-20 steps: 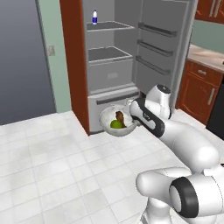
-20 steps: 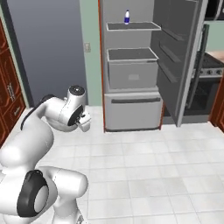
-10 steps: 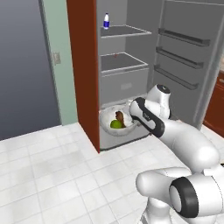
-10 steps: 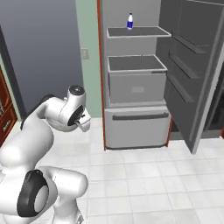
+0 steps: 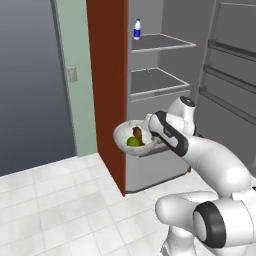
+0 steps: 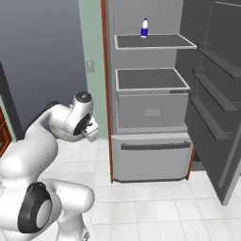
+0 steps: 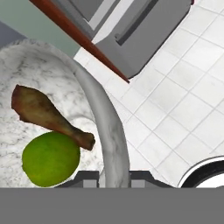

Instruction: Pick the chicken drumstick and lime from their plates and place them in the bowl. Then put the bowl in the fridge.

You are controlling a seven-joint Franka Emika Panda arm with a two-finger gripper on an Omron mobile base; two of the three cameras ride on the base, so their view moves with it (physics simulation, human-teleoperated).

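**Inspector:** Checking the load first. The bowl point(image 5: 131, 138) hangs in the air in front of the open fridge point(image 6: 151, 101), level with the drawer section below the two shelves. The chicken drumstick point(image 7: 49, 116) and the lime point(image 7: 50, 159) both lie inside, touching each other.

**Operator:** And the grip?

**Inspector:** The gripper point(image 7: 114, 176) is clamped on the bowl's rim, one finger inside the wall and one outside, jaws nearly together. Judged sound, but it is an edge hold only.

**Operator:** How will it handle?

**Inspector:** Stone-like and rigid, so likely heavy for a rim pinch, and probably brittle if it strikes a shelf edge. The wall looks smooth; slipping under a tilt is a fair risk. The lime is round and free to roll, and the drumstick rests loose on it.

**Operator:** Recommendation?

**Inspector:** Keep the bowl level and enter a shelf slowly. A small bottle point(image 6: 145, 27) stands on the top shelf.
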